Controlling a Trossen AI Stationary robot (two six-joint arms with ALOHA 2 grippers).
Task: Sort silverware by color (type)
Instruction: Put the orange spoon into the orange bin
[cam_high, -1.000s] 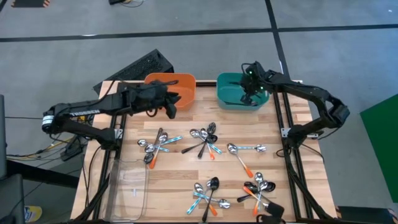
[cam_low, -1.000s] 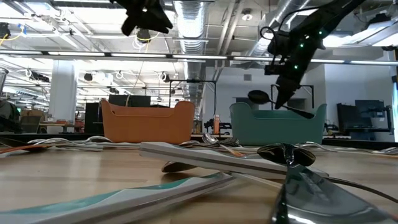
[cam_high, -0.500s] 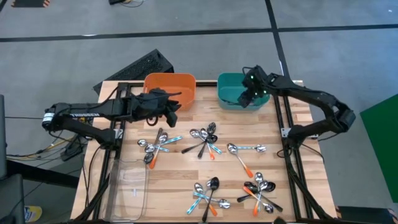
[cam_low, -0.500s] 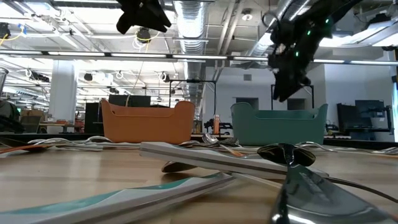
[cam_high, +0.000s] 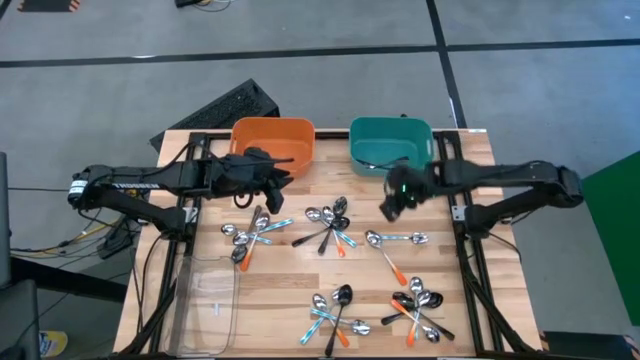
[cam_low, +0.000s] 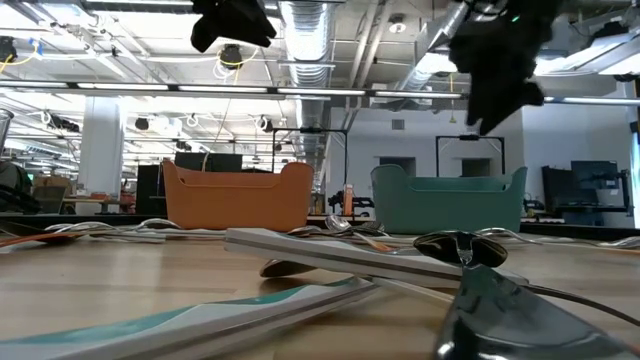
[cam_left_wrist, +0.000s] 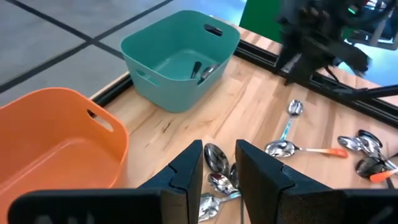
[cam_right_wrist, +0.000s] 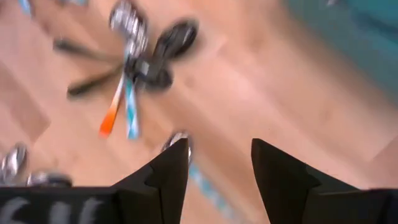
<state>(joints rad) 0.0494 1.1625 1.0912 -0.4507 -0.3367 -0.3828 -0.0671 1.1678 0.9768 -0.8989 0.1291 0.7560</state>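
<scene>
Just in front of the teal bin (cam_high: 391, 145), my right claw (cam_high: 392, 203) hangs wide and empty, ready for another spoon (cam_high: 385, 238).

Pale planked wooden tabletop (cam_high: 300, 290), matt grain. Orange plastic bin (cam_high: 273, 140) and teal plastic bin (cam_high: 391, 143), smooth. Spoons (cam_high: 328, 225): glossy metal bowls. My claws (cam_left_wrist: 217, 163): matt black.

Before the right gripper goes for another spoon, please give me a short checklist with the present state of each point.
1. Right gripper open and empty: ok.
2. Right gripper over the table, clear of the teal bin: ok.
3. Spoons within reach below it: ok.
4. Left gripper out of the way, beside the orange bin: ok.
5. Dark spoon already in the teal bin: ok.
6. Which spoon is the target: cannot tell.
</scene>
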